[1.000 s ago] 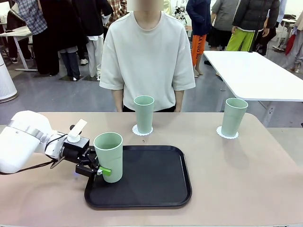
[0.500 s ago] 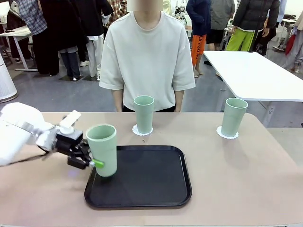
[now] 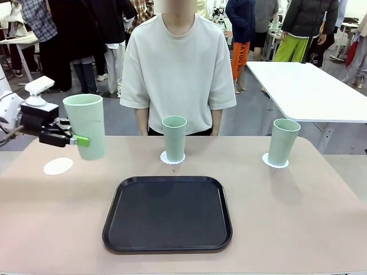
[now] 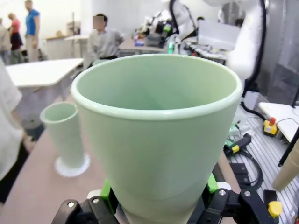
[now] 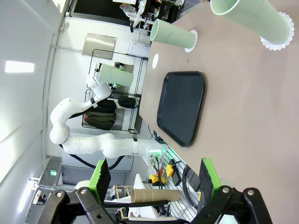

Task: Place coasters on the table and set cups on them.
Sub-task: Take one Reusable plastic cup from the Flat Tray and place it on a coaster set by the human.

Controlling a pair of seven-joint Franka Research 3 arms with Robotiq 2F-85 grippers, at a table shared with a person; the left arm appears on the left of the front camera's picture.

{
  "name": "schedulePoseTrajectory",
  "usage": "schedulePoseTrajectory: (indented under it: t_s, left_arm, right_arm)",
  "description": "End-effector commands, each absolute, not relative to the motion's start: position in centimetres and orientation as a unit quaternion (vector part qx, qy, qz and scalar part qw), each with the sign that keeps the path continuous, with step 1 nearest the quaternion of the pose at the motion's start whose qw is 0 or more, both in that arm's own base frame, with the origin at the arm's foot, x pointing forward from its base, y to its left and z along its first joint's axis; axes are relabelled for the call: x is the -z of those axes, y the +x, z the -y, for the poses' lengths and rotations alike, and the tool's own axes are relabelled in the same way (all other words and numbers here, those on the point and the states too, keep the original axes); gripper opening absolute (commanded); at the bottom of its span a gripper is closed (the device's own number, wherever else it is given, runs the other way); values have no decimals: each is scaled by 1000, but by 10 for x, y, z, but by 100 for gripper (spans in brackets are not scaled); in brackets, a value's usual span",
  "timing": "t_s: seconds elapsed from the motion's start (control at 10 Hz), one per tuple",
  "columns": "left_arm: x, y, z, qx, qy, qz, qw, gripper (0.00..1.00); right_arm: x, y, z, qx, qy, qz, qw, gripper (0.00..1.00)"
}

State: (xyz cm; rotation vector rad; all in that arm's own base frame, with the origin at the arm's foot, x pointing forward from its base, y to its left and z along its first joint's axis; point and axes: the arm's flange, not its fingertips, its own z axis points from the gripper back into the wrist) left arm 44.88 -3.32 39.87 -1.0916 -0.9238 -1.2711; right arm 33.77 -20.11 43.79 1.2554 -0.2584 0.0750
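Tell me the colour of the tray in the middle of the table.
Black, a plain matte tray with rounded corners; the front view shows it best.

The left arm [image 5: 88, 140] is white, with rounded glossy segments, a thin black cable along it and a green light at its base; its gripper [image 3: 64, 137] is black with bright green pads [image 3: 82, 140] and a small white block on top. The right gripper [image 5: 156, 184] is also black — two flat green pads, silver screws in the knuckles. The person [image 3: 178, 66] wears a pale grey-green T-shirt with loose half-length sleeves and a round neck.
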Motion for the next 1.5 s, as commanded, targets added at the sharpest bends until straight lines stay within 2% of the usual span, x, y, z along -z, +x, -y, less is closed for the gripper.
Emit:
schedulePoseTrajectory:
  t_s: [0.0,0.4,0.6,0.7,1.1,1.2,1.4]
  left_arm:
    - [-391,471,3,529,-463,400,588,81]
    - [-398,477,-60,554,-429,415,580,81]
    - [-399,469,-62,571,-431,405,569,81]
    - [-397,475,-61,544,-425,415,592,81]
    - [-397,475,-61,544,-425,415,592,81]
    - [-395,473,-63,553,-426,410,587,84]
    - [-386,516,-101,547,-430,427,578,84]
  right_arm:
    - [-440,339,201,-29,585,120,801,100]
    - [-440,339,201,-29,585,120,801,100]
    - [-440,339,201,-29,585,120,801,100]
    - [-440,339,201,-29,585,120,801,100]
    - [-440,339,201,-29,585,120,801,100]
    - [-440,339,201,-29,585,120,801,100]
    - [-440,339,201,-29,585,120,801,100]
